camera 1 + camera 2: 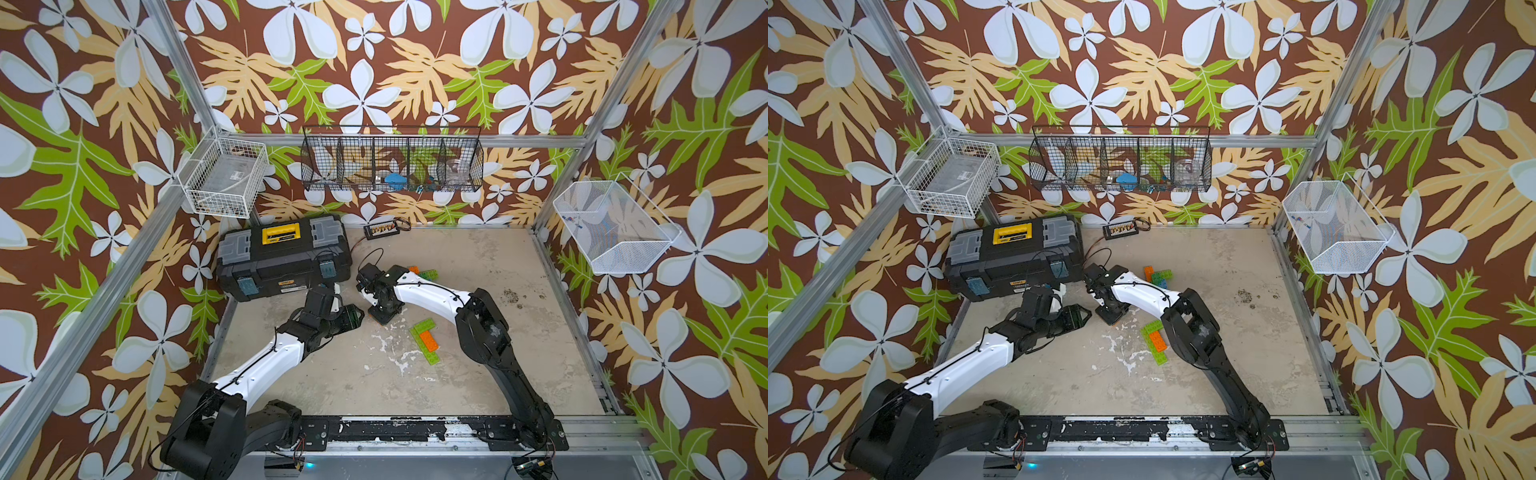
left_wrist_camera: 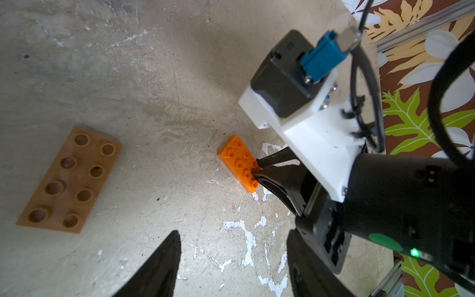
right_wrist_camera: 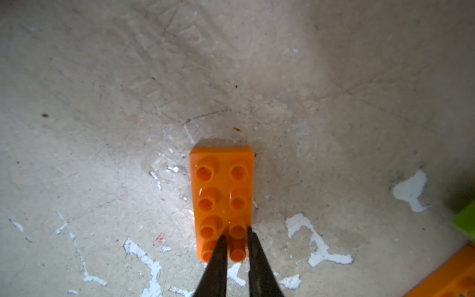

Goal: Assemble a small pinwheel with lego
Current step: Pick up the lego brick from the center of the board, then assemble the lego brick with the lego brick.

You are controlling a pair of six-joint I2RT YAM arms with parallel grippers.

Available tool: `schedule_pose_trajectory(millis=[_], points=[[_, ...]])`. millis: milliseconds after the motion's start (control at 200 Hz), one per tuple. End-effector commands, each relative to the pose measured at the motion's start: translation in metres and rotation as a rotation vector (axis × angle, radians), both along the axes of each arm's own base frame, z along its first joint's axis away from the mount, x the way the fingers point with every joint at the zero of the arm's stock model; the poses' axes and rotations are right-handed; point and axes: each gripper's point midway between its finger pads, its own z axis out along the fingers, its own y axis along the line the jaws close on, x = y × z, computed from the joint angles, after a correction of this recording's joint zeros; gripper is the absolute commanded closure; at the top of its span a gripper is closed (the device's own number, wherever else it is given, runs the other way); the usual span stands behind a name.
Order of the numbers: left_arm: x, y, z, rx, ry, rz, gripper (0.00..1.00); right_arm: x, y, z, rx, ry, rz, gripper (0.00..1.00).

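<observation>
Orange brick (image 3: 223, 180) sits apparently pinched by right gripper (image 3: 236, 233)

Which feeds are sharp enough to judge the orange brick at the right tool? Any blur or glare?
Right wrist view: the orange studded plastic brick is crisp, glints on its studs; the lime-green plastic brick at the frame edge is blurred. Left wrist view: the brown studded plastic brick is soft. Both top views: even light, the orange brick nearly hidden under the right tool.
</observation>
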Motion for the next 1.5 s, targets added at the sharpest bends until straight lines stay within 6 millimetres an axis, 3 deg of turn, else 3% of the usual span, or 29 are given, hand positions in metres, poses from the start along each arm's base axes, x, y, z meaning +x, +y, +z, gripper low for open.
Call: schedule_pose_trajectory(millis=[0, 190, 405, 646, 831, 1181, 1496], points=[[-0.002, 0.001, 0.000, -0.012, 0.000, 0.006, 0.33, -0.016, -0.015, -0.024, -0.089, 0.057, -0.015, 0.85], [-0.014, 0.003, -0.007, -0.028, 0.019, 0.009, 0.33, -0.023, -0.020, -0.021, -0.086, 0.073, -0.056, 0.88], [-0.030, 0.000, -0.017, -0.061, 0.039, 0.013, 0.32, -0.035, -0.024, 0.009, -0.014, 0.070, -0.132, 0.88], [-0.059, -0.033, -0.033, -0.071, 0.059, -0.065, 0.32, -0.063, -0.045, 0.024, 0.049, 0.095, -0.196, 0.88], [-0.071, -0.054, -0.041, -0.068, 0.070, -0.116, 0.32, -0.069, -0.054, 0.039, 0.077, 0.071, -0.218, 0.88], [-0.069, -0.068, -0.035, -0.066, 0.060, -0.158, 0.32, -0.050, -0.078, 0.032, 0.044, 0.046, -0.273, 0.88], [-0.070, -0.070, -0.037, -0.063, 0.064, -0.169, 0.32, -0.051, -0.086, 0.020, 0.010, 0.054, -0.285, 0.88]])
